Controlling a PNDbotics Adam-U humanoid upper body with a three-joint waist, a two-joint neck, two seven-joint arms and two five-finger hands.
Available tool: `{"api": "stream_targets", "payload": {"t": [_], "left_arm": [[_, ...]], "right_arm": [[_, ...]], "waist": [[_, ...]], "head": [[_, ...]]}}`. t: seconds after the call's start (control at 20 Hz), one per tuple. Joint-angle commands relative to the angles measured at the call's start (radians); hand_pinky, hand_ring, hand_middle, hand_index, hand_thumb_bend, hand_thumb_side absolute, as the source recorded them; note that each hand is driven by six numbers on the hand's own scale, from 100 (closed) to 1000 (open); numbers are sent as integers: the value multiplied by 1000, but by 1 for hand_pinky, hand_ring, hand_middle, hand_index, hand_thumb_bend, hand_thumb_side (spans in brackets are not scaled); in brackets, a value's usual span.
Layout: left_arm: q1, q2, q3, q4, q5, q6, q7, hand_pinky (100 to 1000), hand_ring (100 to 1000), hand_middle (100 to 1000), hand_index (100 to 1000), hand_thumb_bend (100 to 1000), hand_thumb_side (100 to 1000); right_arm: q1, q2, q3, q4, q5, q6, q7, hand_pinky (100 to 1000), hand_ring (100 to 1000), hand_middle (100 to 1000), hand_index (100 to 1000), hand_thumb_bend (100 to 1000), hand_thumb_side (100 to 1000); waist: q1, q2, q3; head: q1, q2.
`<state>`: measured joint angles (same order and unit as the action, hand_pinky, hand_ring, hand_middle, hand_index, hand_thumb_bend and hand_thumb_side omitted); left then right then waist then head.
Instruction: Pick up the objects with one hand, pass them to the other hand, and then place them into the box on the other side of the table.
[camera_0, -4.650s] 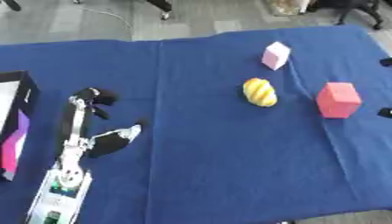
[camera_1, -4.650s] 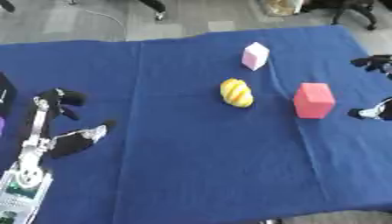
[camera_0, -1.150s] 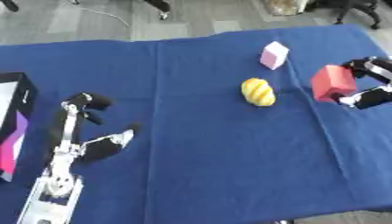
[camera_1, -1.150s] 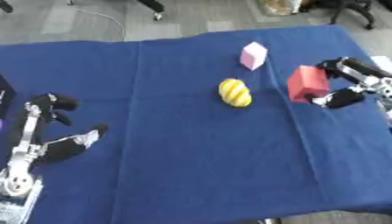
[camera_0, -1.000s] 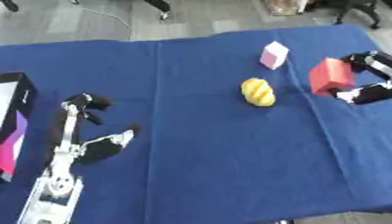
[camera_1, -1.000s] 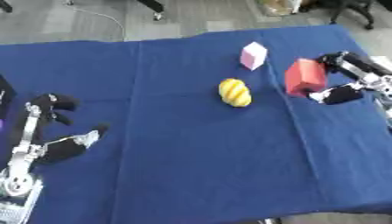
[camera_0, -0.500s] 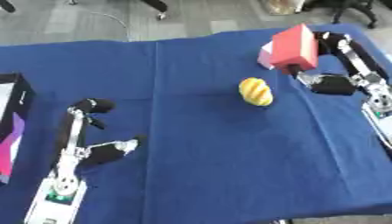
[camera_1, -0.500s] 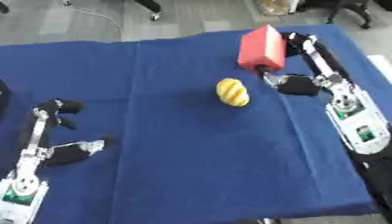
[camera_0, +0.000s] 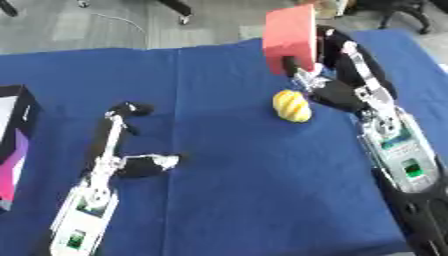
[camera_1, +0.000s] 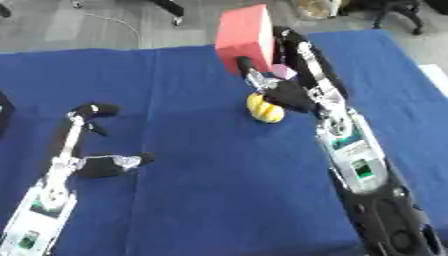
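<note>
No readable text anywhere.
The box (camera_0: 16, 145) at the table's left edge bears only colour patches, no legible lettering.

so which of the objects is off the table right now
The red block, held up by the right robot hand. The yellow object lies on the blue cloth, and the pink one is barely visible behind the hand.

"What is the big flat thing?"

"A table (camera_0: 227, 200) with a dark blue cloth over it."

"What lies on it?"

"A yellow lumpy thing (camera_0: 291, 105) sits near the far right part. A black box (camera_0: 12, 145) with pink and white on it rests at the left edge. A small pink block (camera_1: 282, 71) peeks out at the far side, mostly hidden."
</note>
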<state>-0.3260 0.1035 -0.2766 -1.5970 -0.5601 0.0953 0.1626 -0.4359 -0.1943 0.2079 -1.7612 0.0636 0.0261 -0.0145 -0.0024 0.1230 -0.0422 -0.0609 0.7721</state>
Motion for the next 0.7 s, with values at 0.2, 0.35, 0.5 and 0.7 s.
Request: {"api": "stream_targets", "payload": {"t": [0.2, 0.35, 0.5, 0.7], "left_arm": [[-82, -33, -17, 75, 8, -39, 88, 543, 750, 626, 700, 1000, 294], [-110, -39, -24, 86, 22, -79, 121, 545, 749, 625, 701, 1000, 307], [-123, -40, -30, 78, 8, -105, 157, 548, 750, 628, 706, 1000, 308], [-121, -35, -26, 29, -118, -100, 261, 588, 794, 725, 753, 1000, 272]], "right_arm": [[-23, 30, 82, -5, -102, 55, -24, 684, 613, 453, 425, 100, 405], [-30, 32, 111, -4, -129, 86, -20, 682, 613, 455, 429, 100, 415], [-32, 32, 130, -3, -151, 113, -20, 681, 613, 455, 431, 100, 420], [-28, 31, 153, 15, -209, 169, -29, 678, 612, 454, 435, 100, 450]], "waist": [[-9, -30, 3], [-10, -29, 2], [-10, -28, 2], [-10, -27, 3]], "head": [[-5, -2], [-4, -2], [-4, -2], [-8, -2]]}}
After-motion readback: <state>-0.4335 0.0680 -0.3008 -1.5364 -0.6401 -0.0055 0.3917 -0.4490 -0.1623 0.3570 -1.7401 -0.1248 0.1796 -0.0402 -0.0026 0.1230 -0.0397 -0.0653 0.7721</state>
